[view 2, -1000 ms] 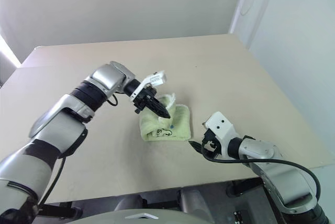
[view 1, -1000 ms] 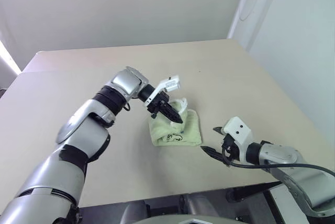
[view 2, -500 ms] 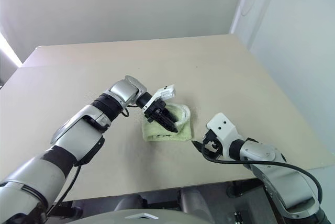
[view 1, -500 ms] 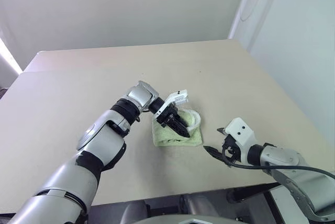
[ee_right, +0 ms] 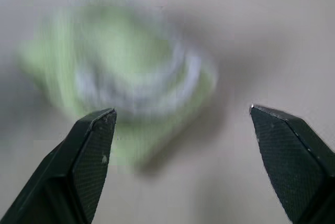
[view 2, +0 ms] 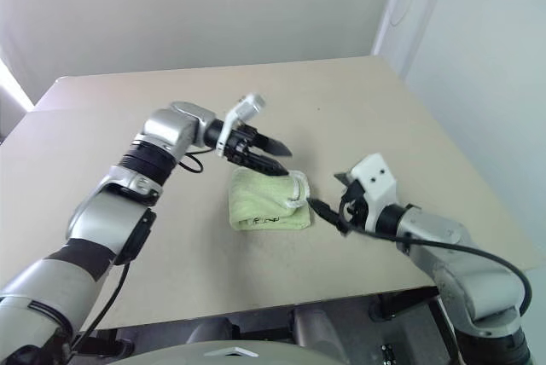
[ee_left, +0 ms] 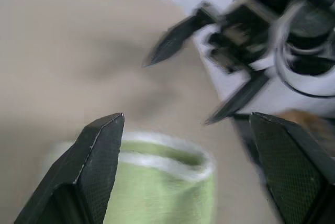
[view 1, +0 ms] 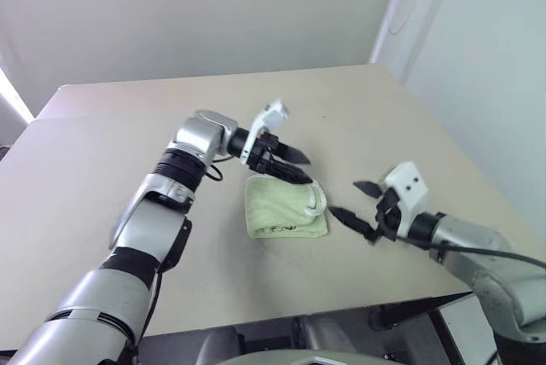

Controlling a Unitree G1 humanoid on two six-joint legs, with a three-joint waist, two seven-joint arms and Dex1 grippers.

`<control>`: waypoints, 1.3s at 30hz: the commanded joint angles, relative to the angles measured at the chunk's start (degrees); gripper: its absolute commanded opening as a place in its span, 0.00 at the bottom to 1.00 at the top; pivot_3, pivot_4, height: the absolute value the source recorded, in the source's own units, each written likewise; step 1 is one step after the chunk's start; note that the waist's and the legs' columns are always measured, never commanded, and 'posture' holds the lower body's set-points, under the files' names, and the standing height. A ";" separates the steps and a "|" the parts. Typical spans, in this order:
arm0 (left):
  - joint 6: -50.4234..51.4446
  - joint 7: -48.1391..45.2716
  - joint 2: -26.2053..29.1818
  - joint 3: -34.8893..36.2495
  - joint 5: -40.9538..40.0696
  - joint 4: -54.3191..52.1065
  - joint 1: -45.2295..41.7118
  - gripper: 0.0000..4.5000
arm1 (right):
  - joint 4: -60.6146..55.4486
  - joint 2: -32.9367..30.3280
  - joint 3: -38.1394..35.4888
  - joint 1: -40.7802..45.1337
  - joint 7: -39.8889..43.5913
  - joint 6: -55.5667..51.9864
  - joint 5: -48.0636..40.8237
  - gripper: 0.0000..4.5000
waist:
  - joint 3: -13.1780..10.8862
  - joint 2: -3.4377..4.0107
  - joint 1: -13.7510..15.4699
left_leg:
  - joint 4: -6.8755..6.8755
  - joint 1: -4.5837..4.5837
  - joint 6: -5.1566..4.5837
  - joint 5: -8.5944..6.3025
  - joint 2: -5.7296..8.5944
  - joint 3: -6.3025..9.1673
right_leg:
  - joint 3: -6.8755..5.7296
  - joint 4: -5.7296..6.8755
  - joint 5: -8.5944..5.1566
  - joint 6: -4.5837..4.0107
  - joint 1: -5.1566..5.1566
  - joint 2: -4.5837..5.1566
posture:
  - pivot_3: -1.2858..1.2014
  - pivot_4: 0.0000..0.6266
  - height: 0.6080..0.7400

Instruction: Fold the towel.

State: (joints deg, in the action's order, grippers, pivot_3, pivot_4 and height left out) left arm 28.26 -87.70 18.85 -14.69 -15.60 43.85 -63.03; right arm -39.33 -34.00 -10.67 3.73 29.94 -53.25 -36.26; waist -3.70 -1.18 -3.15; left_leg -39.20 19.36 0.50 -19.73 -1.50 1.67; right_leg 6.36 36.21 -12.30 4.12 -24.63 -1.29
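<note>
The towel point(view 1: 284, 207), pale lime green with white edging, lies folded in a small thick bundle on the beige table point(view 1: 111, 135); a small dark mark shows on its near side. My left gripper point(view 1: 305, 170) hovers open just above the towel's far right corner, holding nothing. My right gripper point(view 1: 345, 198) stands open a little to the right of the towel, fingers pointing at it, not touching. In the left wrist view the towel point(ee_left: 157, 192) lies below my open fingers point(ee_left: 99, 150), with the right gripper point(ee_left: 209, 67) beyond. The right wrist view faces the towel point(ee_right: 120, 77).
The table's front edge point(view 1: 281, 318) runs close below the towel and the right gripper. Its right edge point(view 1: 465, 160) lies near a white wall. Bare tabletop stretches to the left and behind the towel.
My left gripper, shut on the towel's fold a second ago, has opened, let go and risen off the cloth. My right gripper has lifted and come closer to the towel's right side.
</note>
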 commanded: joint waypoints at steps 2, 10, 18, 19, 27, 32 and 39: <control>-10.31 0.71 5.10 3.51 1.70 -3.12 3.36 0.90 | 1.10 2.50 -0.59 7.32 -2.16 -2.03 -5.03 0.95 | 0.03 0.07 -0.38 | 0.00 0.01 0.00 0.00 -0.01 0.00 | 0.00 0.00 0.01 0.00 0.01 0.00 | 0.52 0.00 0.79; -13.55 4.97 10.57 5.00 2.87 -13.10 15.54 0.90 | 15.59 7.43 16.55 17.96 -3.18 3.26 5.97 0.95 | 0.06 0.10 -0.39 | -0.03 -0.01 0.00 0.01 -0.04 0.02 | -0.04 0.04 0.03 -0.02 -0.02 0.01 | 0.52 0.00 0.79; -10.14 8.78 10.81 4.90 1.10 -27.49 27.07 0.90 | 22.96 6.84 24.37 14.99 -0.64 8.41 14.11 0.95 | 0.10 0.13 -0.06 | -0.04 0.06 0.00 0.00 -0.02 0.03 | -0.06 -0.04 0.23 0.08 -0.22 0.08 | 0.52 0.00 0.79; -9.92 8.68 10.96 4.62 0.97 -28.72 28.15 0.90 | 23.31 6.48 24.78 14.33 -0.39 8.71 14.96 0.95 | 0.10 0.13 -0.03 | -0.04 0.05 0.00 0.00 -0.02 0.06 | -0.09 -0.03 0.23 0.08 -0.22 0.07 | 0.52 0.00 0.79; -16.21 13.27 6.13 -0.23 6.26 -23.58 31.60 0.90 | 28.44 8.00 27.81 12.96 -1.86 11.42 21.88 0.95 | 0.22 0.11 -0.30 | -0.07 -0.15 0.01 0.01 -0.01 0.03 | -0.07 -0.01 0.03 0.01 0.27 0.06 | 0.52 0.00 0.79; -17.59 11.89 4.74 -1.71 6.99 -18.62 30.85 0.90 | 31.20 9.15 27.82 13.82 -2.61 12.06 24.78 0.95 | 0.31 0.11 -0.87 | -0.07 -0.24 0.03 0.03 -0.01 0.04 | -0.06 0.07 0.06 -0.04 0.31 0.03 | 0.52 0.00 0.79; -21.75 6.73 5.76 -2.71 7.43 -14.23 30.45 0.90 | 30.81 8.09 27.25 13.33 -1.66 11.50 26.08 0.95 | 0.59 0.13 -0.85 | -0.07 -0.22 0.03 0.03 -0.01 0.04 | -0.05 0.07 0.06 -0.04 0.31 0.02 | 0.52 0.00 0.79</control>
State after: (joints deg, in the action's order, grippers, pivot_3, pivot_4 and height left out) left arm 7.33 -79.26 24.10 -16.86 -8.48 28.88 -32.03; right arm -8.76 -25.00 17.50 16.97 28.47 -41.18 -11.55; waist -3.11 -1.04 -4.00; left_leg -39.27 19.14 0.54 -19.70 -1.51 1.71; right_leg 6.30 36.28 -12.24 4.08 -24.33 -1.26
